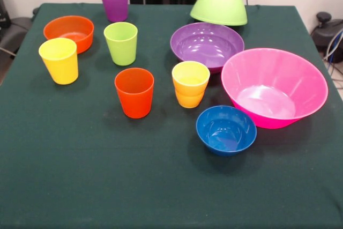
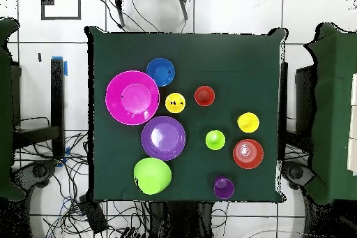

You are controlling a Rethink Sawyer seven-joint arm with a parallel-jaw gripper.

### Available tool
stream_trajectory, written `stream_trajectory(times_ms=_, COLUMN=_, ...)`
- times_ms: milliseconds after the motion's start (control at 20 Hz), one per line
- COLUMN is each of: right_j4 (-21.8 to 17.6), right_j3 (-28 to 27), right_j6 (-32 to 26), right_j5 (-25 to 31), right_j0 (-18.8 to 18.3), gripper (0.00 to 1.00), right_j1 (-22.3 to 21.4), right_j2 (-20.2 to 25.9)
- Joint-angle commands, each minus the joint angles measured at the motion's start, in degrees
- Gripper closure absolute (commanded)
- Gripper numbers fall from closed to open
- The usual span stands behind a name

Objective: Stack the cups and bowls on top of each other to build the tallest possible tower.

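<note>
Ten pieces stand apart on the green counter (image 1: pixel 80 175). Pink bowl (image 1: pixel 274 87) touches purple bowl (image 1: pixel 207 45); lime bowl (image 1: pixel 219 7) lies upturned at the far edge. Blue bowl (image 1: pixel 225 130) sits nearest; the near edge is bare. Orange bowl (image 1: pixel 68 32) sits beside yellow cup (image 1: pixel 59 60). No hand shows, state unknown.

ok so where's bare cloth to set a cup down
The wide strip of table along the front edge, below the red cup and blue bowl, is bare. It is crowded between the purple bowl, pink bowl and orange cup.
</note>
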Motion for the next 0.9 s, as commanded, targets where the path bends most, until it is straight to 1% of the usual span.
stream_trajectory(times_ms=50, right_j4=7.4, right_j3=-10.77, right_j6=10.03, right_j5=-1.8, right_j0=1.36, gripper=0.0, right_j1=8.29, right_j2=9.07)
stream_trajectory(times_ms=250, right_j4=9.96, right_j3=-11.75, right_j6=8.83, right_j5=-2.8, right_j0=1.81, gripper=0.0, right_j1=9.81, right_j2=10.04)
stream_trajectory(times_ms=400, right_j4=11.29, right_j3=-11.5, right_j6=7.91, right_j5=-2.47, right_j0=2.01, gripper=0.0, right_j1=9.38, right_j2=10.35)
stream_trajectory(times_ms=700, right_j4=11.05, right_j3=-11.27, right_j6=7.1, right_j5=-2.67, right_j0=1.66, gripper=0.0, right_j1=9.08, right_j2=10.29)
stream_trajectory(times_ms=900, right_j4=10.85, right_j3=-11.53, right_j6=7.04, right_j5=-3.19, right_j0=1.6, gripper=0.0, right_j1=9.95, right_j2=10.18)
